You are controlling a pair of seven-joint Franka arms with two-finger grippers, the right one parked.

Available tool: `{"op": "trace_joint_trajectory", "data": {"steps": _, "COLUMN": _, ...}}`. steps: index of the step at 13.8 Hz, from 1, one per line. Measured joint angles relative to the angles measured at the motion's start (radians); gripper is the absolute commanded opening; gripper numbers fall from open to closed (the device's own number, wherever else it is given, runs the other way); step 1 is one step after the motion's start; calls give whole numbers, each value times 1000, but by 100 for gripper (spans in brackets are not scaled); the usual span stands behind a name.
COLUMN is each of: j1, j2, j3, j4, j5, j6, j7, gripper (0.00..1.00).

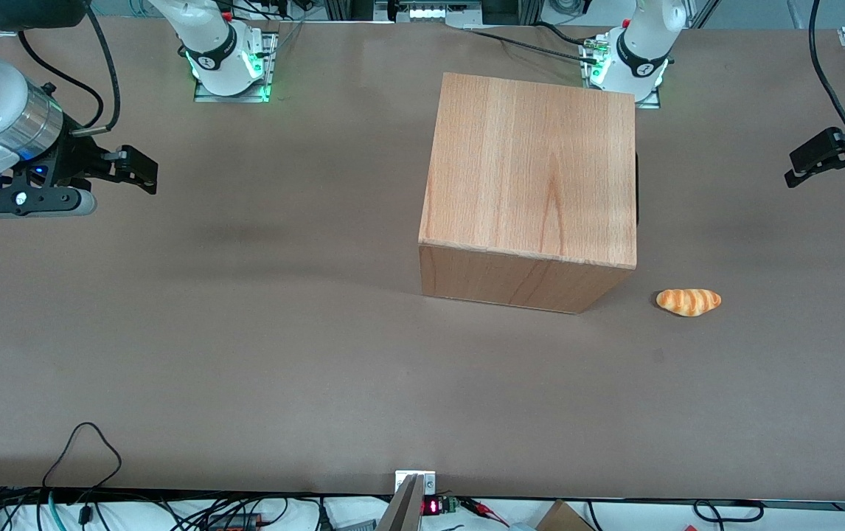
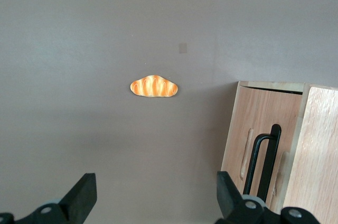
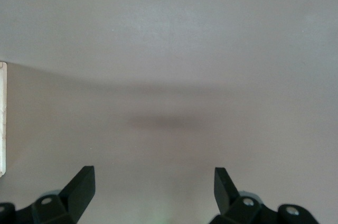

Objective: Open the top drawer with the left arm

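Reaching for the wrong bar is the main risk I see from here: the front of the big wood-grain box cabinet (image 1: 533, 184) carries slim black bar handles (image 2: 266, 155) close together, and from the wrist view I cannot tell surely which one belongs to the shallow pale-wood top drawer (image 2: 259, 139), so the lower drawer could be pulled by mistake. A second risk, in my judgement, is that the fingers slide off the thin bar or that the light cabinet drags along the brown desk (image 1: 245, 354) instead of the drawer opening. The black two-finger pincer (image 1: 832, 158) of the glossy white left arm hangs above the desk with its fingers wide apart, holding nothing. The drawer front faces toward it, near but clearly apart. A small orange striped bread roll (image 1: 688, 302) lies on the desk below and in front of the pincer, beside the cabinet.
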Motion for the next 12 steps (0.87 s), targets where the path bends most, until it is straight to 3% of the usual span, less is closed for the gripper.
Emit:
{"op": "trace_joint_trajectory", "data": {"steps": 9, "j1": -1, "j2": 39, "j3": -8, "j4": 3, "j5": -3, "j6": -49, "j7": 3, "gripper": 100}}
{"op": "trace_joint_trajectory", "data": {"steps": 12, "j1": -5, "j2": 61, "j3": -12, "j4": -16, "j5": -54, "j6": -54, "j7": 4, "gripper": 100}}
